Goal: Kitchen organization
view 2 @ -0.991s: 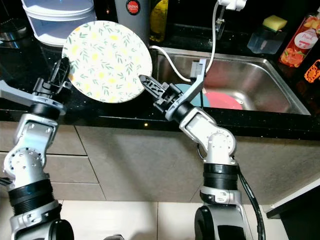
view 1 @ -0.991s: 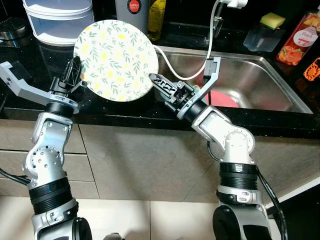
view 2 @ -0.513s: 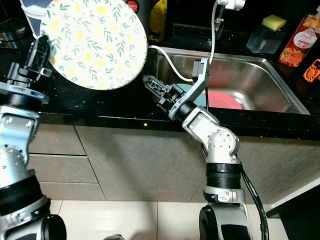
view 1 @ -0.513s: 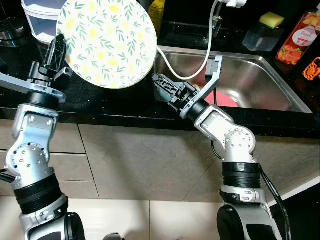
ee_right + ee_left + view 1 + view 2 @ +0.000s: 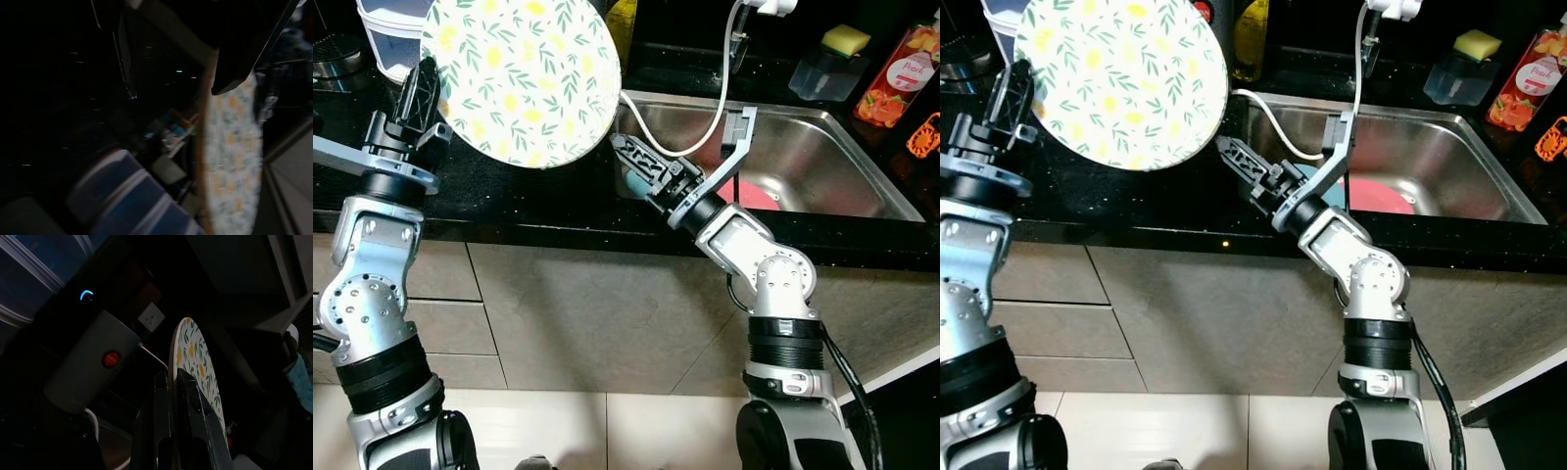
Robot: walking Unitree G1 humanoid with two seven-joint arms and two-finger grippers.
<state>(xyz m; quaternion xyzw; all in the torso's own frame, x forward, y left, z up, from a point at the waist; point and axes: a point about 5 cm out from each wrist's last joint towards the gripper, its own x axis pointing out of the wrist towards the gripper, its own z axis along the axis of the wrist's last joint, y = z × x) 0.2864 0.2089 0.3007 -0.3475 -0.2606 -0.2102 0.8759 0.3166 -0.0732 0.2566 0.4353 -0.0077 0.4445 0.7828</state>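
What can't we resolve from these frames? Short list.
- Right gripper: open or shut is unclear in the eye views, fingers seen side-on; the right wrist view is motion-blurred.
- Plate: top rim cut off by the eye views' upper edge.
- Containers behind the plate: partly covered by it.
- Red item in the sink: partly hidden by the right arm.
- Left wrist view: too dark beyond the plate and cup.

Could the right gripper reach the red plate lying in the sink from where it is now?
Probably yes. The right gripper hangs at the sink's left edge, fingers empty, and the red plate lies just behind its forearm. The white hose drapes nearby.
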